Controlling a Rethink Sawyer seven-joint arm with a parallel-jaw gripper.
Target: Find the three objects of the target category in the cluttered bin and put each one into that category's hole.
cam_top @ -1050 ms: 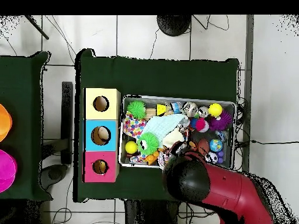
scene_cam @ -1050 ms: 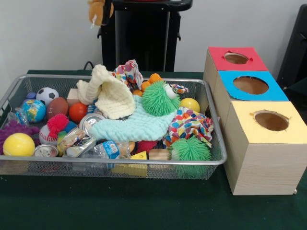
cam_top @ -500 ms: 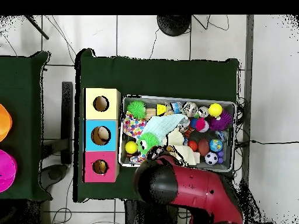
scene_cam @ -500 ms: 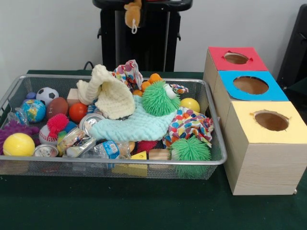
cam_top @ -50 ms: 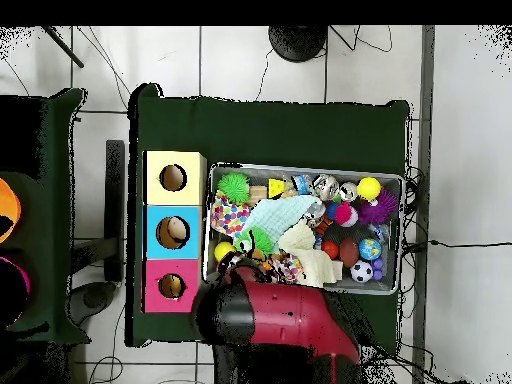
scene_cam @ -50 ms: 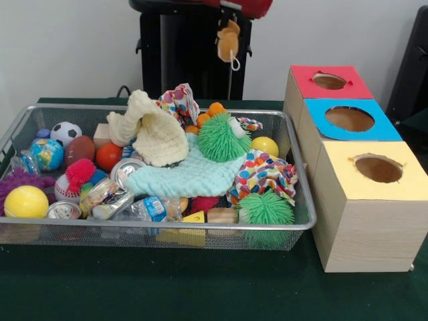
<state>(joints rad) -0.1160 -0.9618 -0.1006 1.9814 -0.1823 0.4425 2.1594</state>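
1. You see a small brown plush toy hanging high at the top of the front view, above the far rim of the wire bin, with a pale cord loop dangling under it.
2. The gripper sits right above that toy, mostly cut off by the top edge; it appears to pinch the plush toy, and you can see the dark fingertips.
3. In the overhead view the red and black arm covers the bin's corner nearest the boxes, so the toy is hidden from you there.
4. Beside the bin stand three wooden boxes in a row, each with a round hole on top: the red box, the blue box and the yellow box.
5. The toy hangs well apart from all three holes, nearest the red one.
6. Inside the bin you find a green spiky ball with eyes on a mint cloth, with a cream knitted cloth next to it.
7. A second green spiky ball lies by the near rim, below a polka-dot cloth.
8. At the opposite end lie a yellow ball, a soccer ball, a globe ball and a brown football.
9. Crushed cans and a plastic bottle rest along the near side.
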